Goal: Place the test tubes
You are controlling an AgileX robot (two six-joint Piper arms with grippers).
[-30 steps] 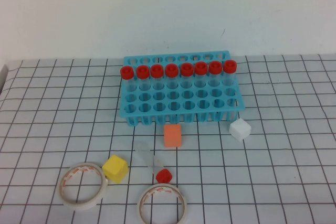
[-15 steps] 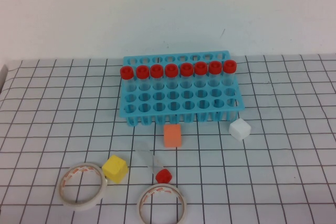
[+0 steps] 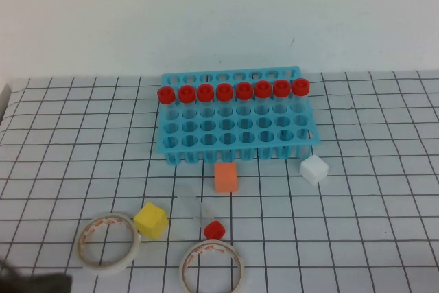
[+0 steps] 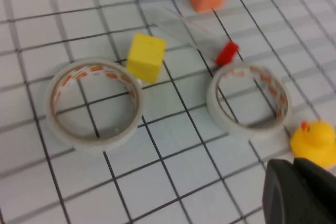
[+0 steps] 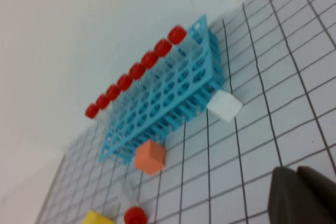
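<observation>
Beside the test tube (image 3: 203,217) lies a tape roll (image 4: 212,97); clenched left pincer (image 4: 300,192) near-left, clenched right pincer (image 5: 300,195) rightward.

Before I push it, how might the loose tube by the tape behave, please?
Lying flat and round, the tube would probably roll. Its clear wall looks slick, perhaps fragile. Left end effector, by the duck, and right end effector, away from the rack, are shut.

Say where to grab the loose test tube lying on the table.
Take the lying tube mid-body, from above, jaws across it: its red cap crowds the tape roll. Left gripper, shut, hovers nearest; right gripper, shut, hangs to the right.
</observation>
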